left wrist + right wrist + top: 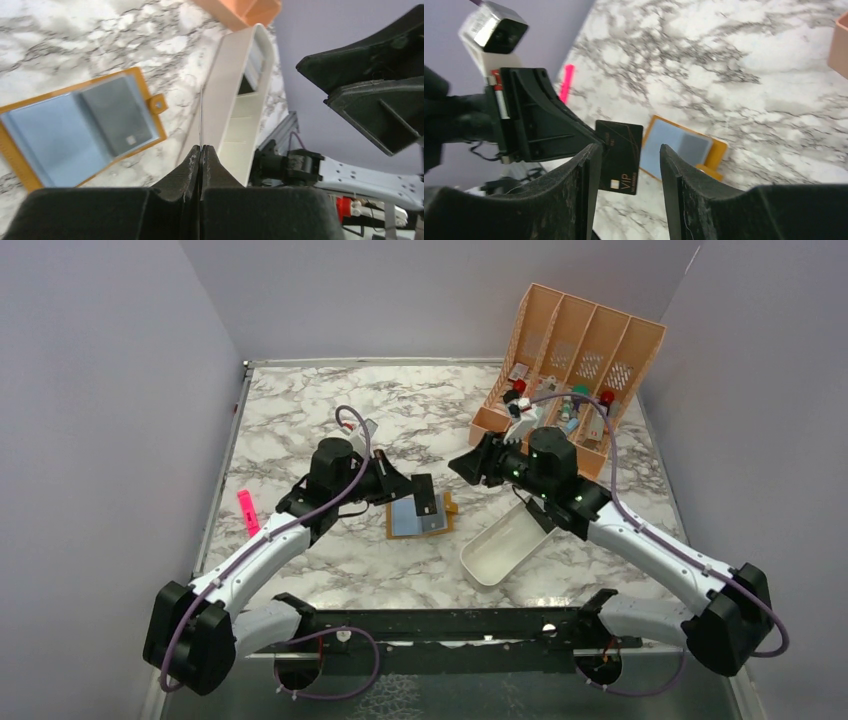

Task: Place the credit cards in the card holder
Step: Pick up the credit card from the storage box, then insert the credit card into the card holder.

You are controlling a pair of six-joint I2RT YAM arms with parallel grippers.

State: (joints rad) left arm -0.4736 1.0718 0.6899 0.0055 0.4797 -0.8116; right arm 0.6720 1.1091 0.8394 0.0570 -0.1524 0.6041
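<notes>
While the wallet (157,104) lies open, a card (620,155) is pinched edgewise for slotting by the left gripper (201,149); the right gripper (630,148) is spread wide, empty.

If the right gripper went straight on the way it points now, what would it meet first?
Probably the dark card pinched by the left gripper. It sits straight ahead of the open right gripper, though depth is unclear.
</notes>
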